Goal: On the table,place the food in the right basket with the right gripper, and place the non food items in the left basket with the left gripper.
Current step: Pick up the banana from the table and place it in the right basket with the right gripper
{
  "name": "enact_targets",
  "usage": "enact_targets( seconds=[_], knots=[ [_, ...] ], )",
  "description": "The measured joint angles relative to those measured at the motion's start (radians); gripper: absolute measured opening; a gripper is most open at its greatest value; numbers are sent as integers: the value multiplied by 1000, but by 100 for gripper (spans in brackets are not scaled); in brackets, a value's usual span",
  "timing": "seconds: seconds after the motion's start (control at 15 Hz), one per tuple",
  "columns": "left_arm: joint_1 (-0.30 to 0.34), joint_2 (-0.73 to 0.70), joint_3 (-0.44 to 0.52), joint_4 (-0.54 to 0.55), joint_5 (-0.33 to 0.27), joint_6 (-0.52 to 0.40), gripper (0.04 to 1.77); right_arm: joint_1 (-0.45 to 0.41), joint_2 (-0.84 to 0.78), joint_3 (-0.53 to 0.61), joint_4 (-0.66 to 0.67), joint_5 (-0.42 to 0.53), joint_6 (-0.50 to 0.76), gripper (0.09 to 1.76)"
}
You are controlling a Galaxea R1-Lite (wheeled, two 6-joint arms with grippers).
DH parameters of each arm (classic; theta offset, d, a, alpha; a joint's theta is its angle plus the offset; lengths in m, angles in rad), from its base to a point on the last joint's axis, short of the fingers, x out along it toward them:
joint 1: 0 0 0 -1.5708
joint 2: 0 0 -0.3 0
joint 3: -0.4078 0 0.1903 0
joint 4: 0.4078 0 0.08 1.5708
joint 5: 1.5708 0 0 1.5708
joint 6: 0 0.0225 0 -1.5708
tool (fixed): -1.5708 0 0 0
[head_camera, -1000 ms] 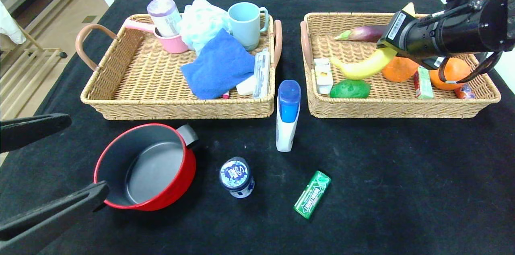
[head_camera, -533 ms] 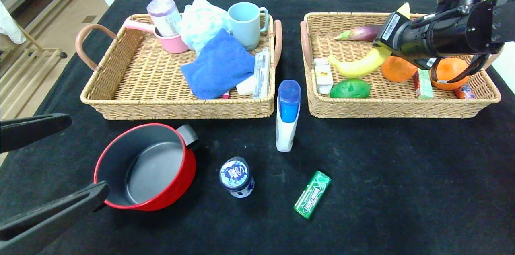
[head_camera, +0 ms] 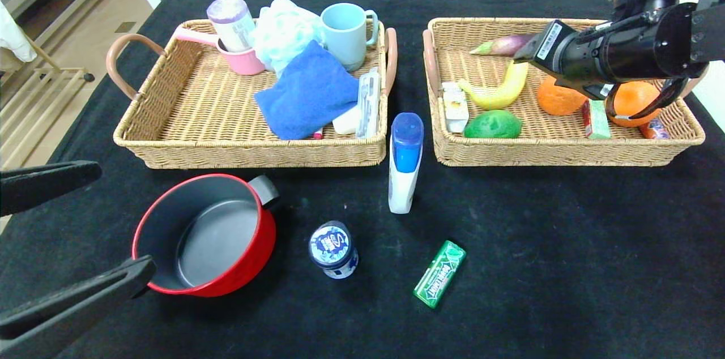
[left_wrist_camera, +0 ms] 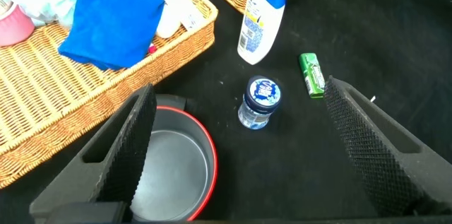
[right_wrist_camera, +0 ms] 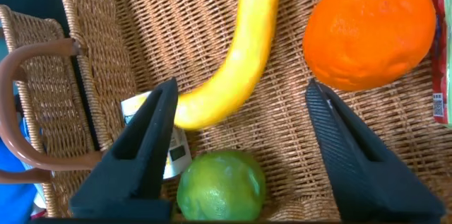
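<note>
A black-draped worktop (head_camera: pixel 566 234) carries two wicker trays; the right claw (right_wrist_camera: pixel 244 146) hangs above the right basket (head_camera: pixel 566 149), fingers apart and holding nothing; the banana (head_camera: pixel 498 93) lies on the basket floor beside an orange (head_camera: pixel 558 99) and a green fruit (head_camera: pixel 493 124); the left claw (left_wrist_camera: pixel 240 150) waits wide apart at the near left, above the red pot (head_camera: pixel 207 234); a white bottle (head_camera: pixel 405 163), a small tub (head_camera: pixel 333 249) and a green gum pack (head_camera: pixel 439 273) lie on the cloth; the left basket (head_camera: pixel 170 121) stands behind the pot.
</note>
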State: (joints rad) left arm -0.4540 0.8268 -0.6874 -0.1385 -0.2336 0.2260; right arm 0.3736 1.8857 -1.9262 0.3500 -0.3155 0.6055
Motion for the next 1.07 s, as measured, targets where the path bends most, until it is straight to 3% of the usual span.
enact_targets(
  seconds=[0.13,0.4,0.73,0.87,1.07],
  knots=[
    [0,0,0,0,0,0,172,2,-8,3,13,1,2,142],
    [0,0,0,0,0,0,172,40,-59,63,178,1,26,154],
    [-1,3,1,3,0,0,172,169,-132,218,303,-45,192,161],
    [0,6,4,2,0,0,172,227,-131,247,333,-117,267,163],
    [0,10,9,0,0,2,172,309,-125,256,402,-126,301,166]
  ],
)
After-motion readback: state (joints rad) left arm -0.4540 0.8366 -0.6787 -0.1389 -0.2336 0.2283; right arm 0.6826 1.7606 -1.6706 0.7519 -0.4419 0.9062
